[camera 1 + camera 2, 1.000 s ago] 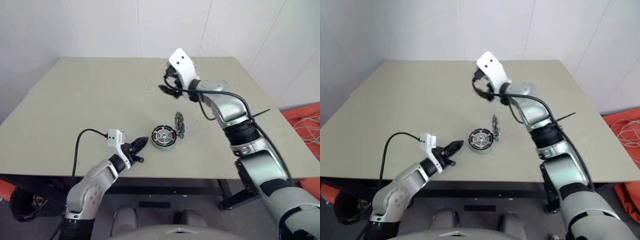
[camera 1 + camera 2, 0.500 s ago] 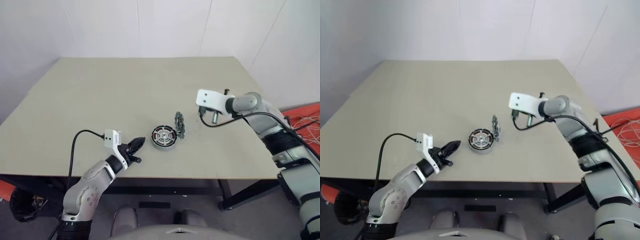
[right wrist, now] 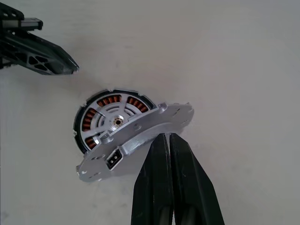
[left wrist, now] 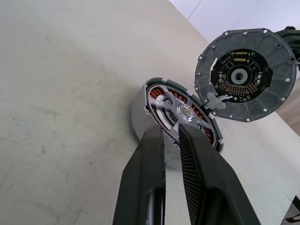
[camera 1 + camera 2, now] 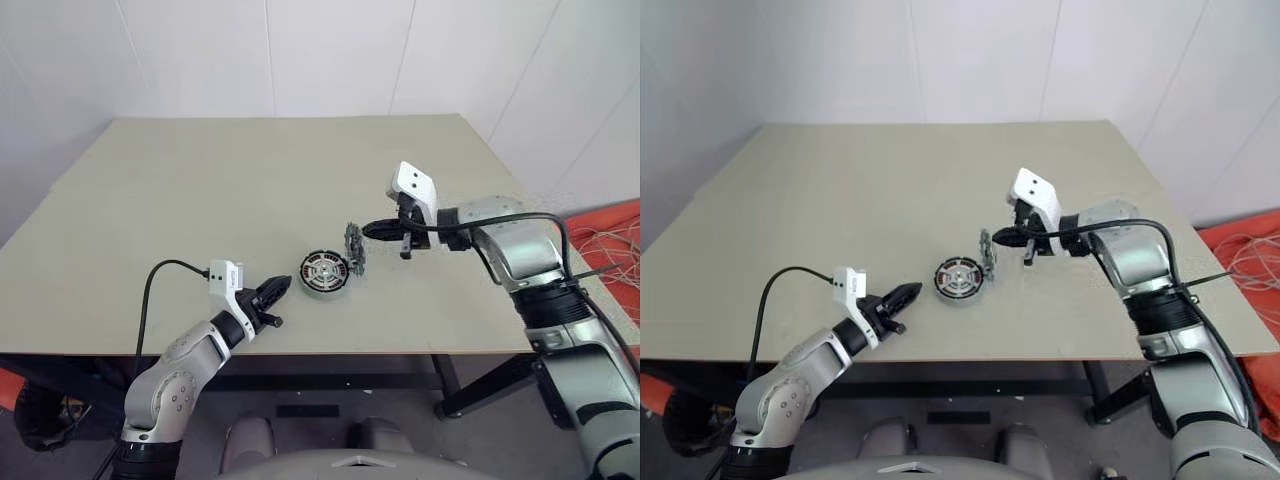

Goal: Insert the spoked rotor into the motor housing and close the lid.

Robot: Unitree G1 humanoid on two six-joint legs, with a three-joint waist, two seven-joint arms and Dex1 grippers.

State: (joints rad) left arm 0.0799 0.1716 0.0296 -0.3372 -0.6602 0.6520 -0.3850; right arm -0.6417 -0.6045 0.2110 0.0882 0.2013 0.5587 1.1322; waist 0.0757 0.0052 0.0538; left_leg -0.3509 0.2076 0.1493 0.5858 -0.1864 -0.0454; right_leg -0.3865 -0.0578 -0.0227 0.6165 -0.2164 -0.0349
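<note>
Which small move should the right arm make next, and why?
Probably push the lid down with the shut right gripper: the spoked rotor already sits in the motor housing, and the lid stands open just ahead of it.

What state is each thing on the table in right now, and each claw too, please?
Spoked rotor: already seated in the motor housing.
Motor housing: flat on the table, top uncovered, copper windings showing.
Lid: open, standing up at the housing's edge.
Left claw: fingers nearly together, holding nothing, short of the housing.
Right claw: shut, empty, tips just behind the raised lid.
</note>
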